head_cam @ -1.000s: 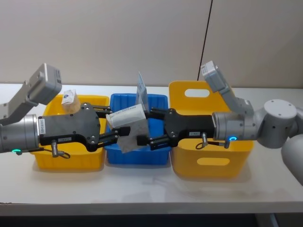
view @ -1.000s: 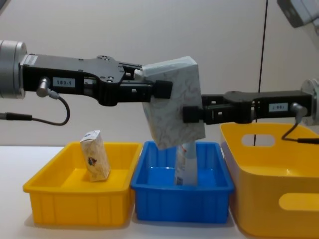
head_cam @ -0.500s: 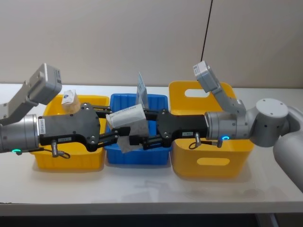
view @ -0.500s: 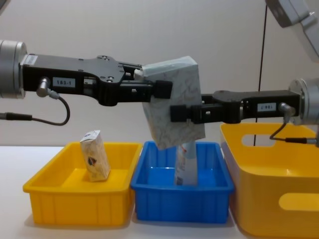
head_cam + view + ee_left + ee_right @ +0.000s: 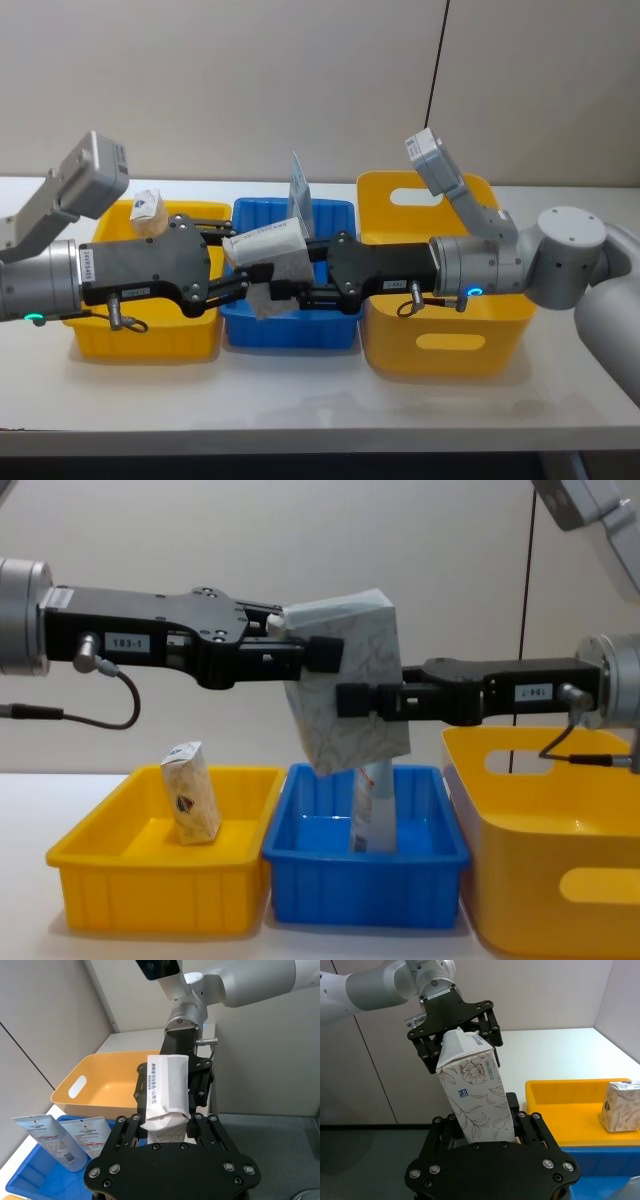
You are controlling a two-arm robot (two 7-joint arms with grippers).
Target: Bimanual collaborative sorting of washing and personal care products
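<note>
above blue bin [image 5: 365, 890], marbled soft pack [image 5: 345, 745]

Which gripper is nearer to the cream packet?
Left. The left gripper holds the pack above the blue bin, up and right of the packet; the right gripper meets the pack from farther right.

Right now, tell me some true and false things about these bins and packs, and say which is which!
The large pale grey-green marbled soft pack hangs above the blue plastic bin. True.
The left gripper grips that pack near its top. True.
The small cream packet with a dark round logo lies in the blue bin. False: it stands in the small yellow plastic bin.
The light-blue-and-white tube lies outside the bins. False: it stands in the blue bin.
The right gripper is far from the pack. False: it is at the pack's lower part.
</note>
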